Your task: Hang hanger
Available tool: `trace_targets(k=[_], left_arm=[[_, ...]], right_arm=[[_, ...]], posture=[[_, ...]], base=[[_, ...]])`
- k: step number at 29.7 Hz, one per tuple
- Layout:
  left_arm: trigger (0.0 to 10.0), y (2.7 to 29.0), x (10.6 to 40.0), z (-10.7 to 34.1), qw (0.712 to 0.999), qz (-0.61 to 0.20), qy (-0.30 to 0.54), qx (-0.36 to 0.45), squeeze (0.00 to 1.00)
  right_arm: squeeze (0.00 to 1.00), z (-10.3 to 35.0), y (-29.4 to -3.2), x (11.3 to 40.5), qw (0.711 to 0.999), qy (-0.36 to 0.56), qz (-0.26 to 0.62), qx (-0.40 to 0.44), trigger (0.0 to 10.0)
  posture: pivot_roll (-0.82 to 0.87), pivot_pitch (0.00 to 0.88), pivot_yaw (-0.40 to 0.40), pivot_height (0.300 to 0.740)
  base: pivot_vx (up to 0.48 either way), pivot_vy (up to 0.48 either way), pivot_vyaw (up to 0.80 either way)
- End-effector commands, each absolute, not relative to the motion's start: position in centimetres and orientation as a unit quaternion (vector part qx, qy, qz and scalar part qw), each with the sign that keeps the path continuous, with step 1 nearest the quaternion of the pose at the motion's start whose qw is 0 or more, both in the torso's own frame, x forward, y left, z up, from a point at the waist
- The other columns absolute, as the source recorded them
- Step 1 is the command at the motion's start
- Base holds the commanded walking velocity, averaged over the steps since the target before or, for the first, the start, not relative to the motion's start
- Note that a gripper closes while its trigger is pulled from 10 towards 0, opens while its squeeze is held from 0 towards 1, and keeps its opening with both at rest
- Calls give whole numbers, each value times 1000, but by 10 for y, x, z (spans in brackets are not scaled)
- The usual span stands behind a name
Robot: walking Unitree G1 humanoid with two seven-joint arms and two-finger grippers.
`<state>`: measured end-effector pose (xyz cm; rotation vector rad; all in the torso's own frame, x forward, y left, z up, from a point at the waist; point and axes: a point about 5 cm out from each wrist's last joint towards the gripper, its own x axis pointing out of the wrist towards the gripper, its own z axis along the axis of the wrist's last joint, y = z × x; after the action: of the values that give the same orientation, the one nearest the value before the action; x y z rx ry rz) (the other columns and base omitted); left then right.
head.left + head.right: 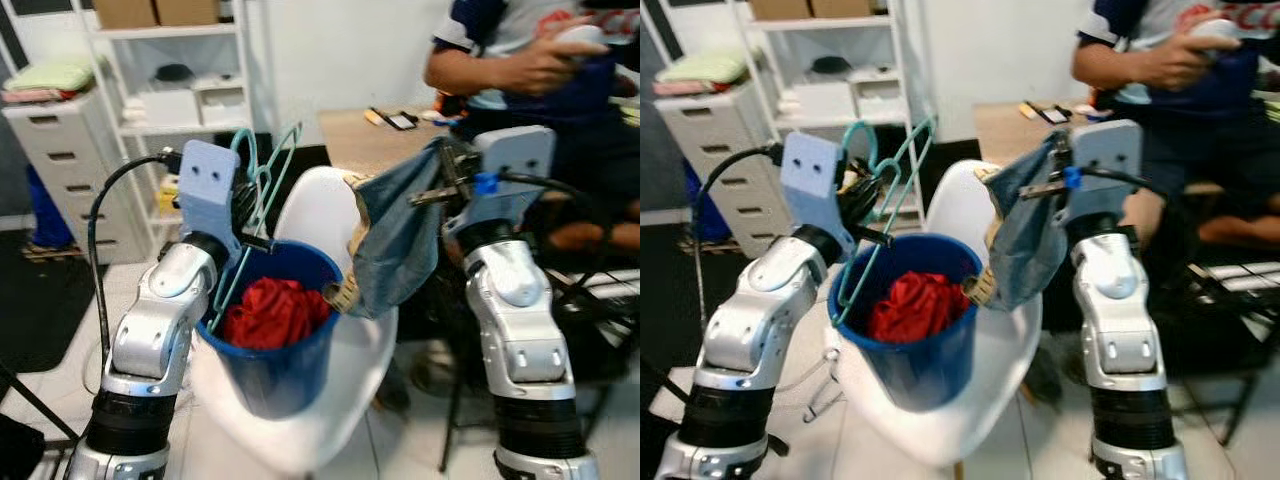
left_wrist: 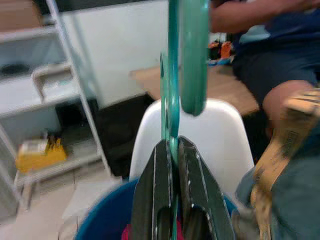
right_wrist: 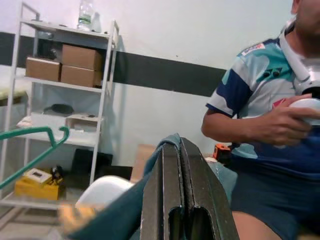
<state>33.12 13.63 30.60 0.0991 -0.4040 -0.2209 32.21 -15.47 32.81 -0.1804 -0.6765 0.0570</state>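
Left gripper (image 2: pixel 172 150) is clamped on the green hanger (image 1: pixel 262 190), holding it upright over a blue bucket (image 1: pixel 275 370) of red cloth (image 1: pixel 272 312). Right gripper (image 3: pixel 179 150) is pinched shut on a grey-blue garment (image 1: pixel 395 245) that hangs beside the bucket. The bucket sits on a white chair (image 1: pixel 320 215) above a pale tiled floor (image 1: pixel 60 385). Behind stand a wooden table (image 1: pixel 370 140), white shelves (image 1: pixel 170 100) and drawers (image 1: pixel 60 160). A seated person (image 1: pixel 530 60) holds a white object.
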Motion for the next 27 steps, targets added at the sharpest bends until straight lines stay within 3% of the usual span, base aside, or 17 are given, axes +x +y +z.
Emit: trace_targets(k=[1, 9, 17, 27], left_arm=[[10000, 141, 331, 304, 973, -101, -203, 48, 0], [10000, 141, 330, 304, 973, -100, -202, 48, 0], [10000, 141, 330, 304, 973, -97, -203, 47, 0], [10000, 139, 331, 294, 976, -108, -182, 45, 0]], right_arm=[[0, 329, -148, 320, 937, -337, 44, -83, 10000], [0, 328, -148, 320, 938, -334, 45, -82, 10000], [0, 326, -146, 322, 940, -328, 48, -83, 10000], [0, 304, -146, 328, 952, -293, 51, -73, 10000]], posture=[[-52, 133, 6, 740], [-51, 133, 4, 740], [-50, 132, 2, 740], [-46, 126, -1, 740]], base=[[-330, 0, 0], [-231, 0, 0], [0, 0, 0], [0, 0, -746]])
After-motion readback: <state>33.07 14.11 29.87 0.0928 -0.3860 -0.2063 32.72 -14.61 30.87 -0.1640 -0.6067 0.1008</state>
